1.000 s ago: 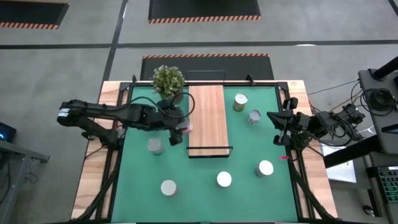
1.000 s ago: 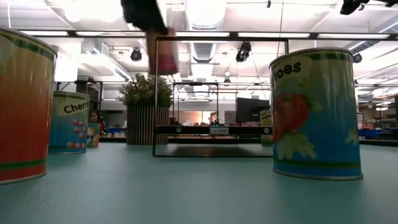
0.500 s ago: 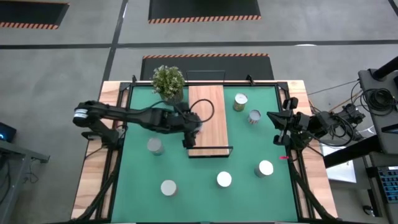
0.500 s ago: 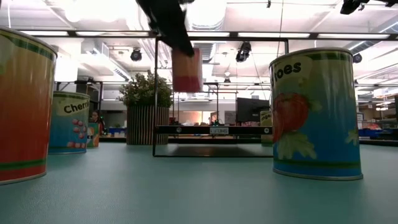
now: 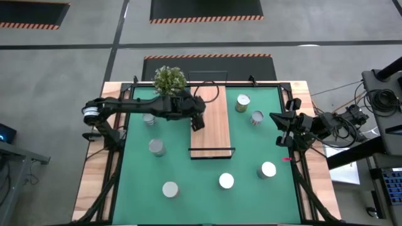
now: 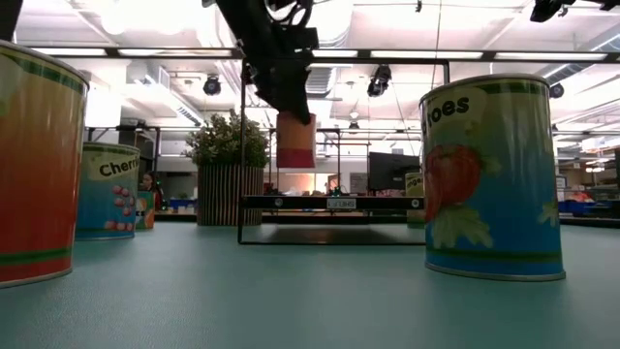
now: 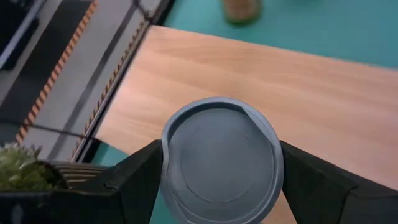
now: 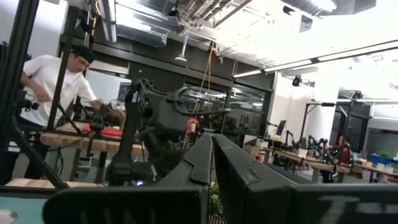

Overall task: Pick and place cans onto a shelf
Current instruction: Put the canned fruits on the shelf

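My left gripper (image 5: 198, 120) hangs over the left part of the shelf (image 5: 210, 119), a light wooden board in a black wire frame, and is shut on a red-sided can (image 6: 295, 141) with a grey round top (image 7: 217, 154). The can hangs above the board (image 7: 292, 87). Other cans stand upright on the green mat: two right of the shelf (image 5: 242, 102) (image 5: 256, 117), two left of it (image 5: 149, 119) (image 5: 156, 147), three toward the near edge (image 5: 169, 189) (image 5: 226, 181) (image 5: 267, 169). My right gripper (image 5: 279, 130) waits shut at the table's right edge. My left gripper pinches the can's round side wall (image 7: 165, 163) between its two fingers (image 7: 137, 182), one on each side just below the top rim. The fingers slant downward, coming from the table's left. The can is lifted clear of the shelf board, roughly upright.
A potted green plant (image 5: 169, 80) stands at the far edge just left of the shelf, close to my left arm. The low view shows large near cans (image 6: 34, 165) (image 6: 489, 174) in front. A person (image 8: 56, 87) works at a bench beyond the table.
My left gripper has carried the red can toward the table's right and far side, from beside the shelf's left edge to above its board, and has come lower. The can stays in the hold, clear of everything. The arm's move has uncovered a can on the mat.
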Action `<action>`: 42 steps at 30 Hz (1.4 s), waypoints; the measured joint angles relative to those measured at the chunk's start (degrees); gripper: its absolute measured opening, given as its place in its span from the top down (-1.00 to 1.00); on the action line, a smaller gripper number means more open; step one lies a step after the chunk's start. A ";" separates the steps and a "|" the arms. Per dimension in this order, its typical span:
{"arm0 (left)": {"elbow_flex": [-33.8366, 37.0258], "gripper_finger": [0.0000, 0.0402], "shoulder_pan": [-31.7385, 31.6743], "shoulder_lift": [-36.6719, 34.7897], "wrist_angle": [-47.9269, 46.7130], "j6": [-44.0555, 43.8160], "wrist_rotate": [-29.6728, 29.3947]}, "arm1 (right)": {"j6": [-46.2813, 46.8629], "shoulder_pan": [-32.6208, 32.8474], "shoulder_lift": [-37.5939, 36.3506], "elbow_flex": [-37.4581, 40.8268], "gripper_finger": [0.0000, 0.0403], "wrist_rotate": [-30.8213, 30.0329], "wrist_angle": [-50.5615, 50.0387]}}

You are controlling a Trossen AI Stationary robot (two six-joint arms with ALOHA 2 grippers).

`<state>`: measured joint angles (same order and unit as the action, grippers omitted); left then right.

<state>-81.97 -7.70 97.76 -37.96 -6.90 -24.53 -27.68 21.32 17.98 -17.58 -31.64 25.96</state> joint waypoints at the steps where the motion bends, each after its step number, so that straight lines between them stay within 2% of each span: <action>1: 0.20 -0.33 -0.34 0.00 0.14 -0.75 0.18 | -0.03 0.02 0.00 0.00 0.96 0.00 -0.02; 10: 2.49 -0.33 -1.07 0.00 2.09 -4.43 1.57 | -0.13 0.02 0.00 0.00 0.96 0.00 -0.02; 16: 4.26 -0.33 -1.01 -0.02 2.51 4.06 1.81 | -0.17 0.01 0.00 0.00 0.96 0.00 -0.02; 19: 4.57 -0.33 -1.05 -0.04 4.29 9.43 5.40 | -0.31 0.00 0.00 0.00 0.96 0.00 -0.02; 22: 4.59 -0.33 -1.40 -0.04 6.52 11.85 10.59 | -0.34 0.01 0.00 0.00 0.96 0.00 -0.02; 24: 4.54 -0.33 -1.62 -0.04 6.41 12.66 11.89 | -0.38 0.02 0.00 0.00 0.96 -0.01 -0.02; 37: 7.77 -0.34 -3.34 -0.07 9.67 15.24 11.73 | -0.47 0.02 0.00 0.00 0.96 -0.02 -0.04; 42: 7.77 -0.41 -3.28 -0.07 9.64 15.39 11.60 | -0.55 0.02 0.00 0.00 0.96 -0.01 -0.04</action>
<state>-74.19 -10.98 97.69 -28.33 8.49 -12.93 -28.23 21.34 17.98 -17.58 -31.65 25.91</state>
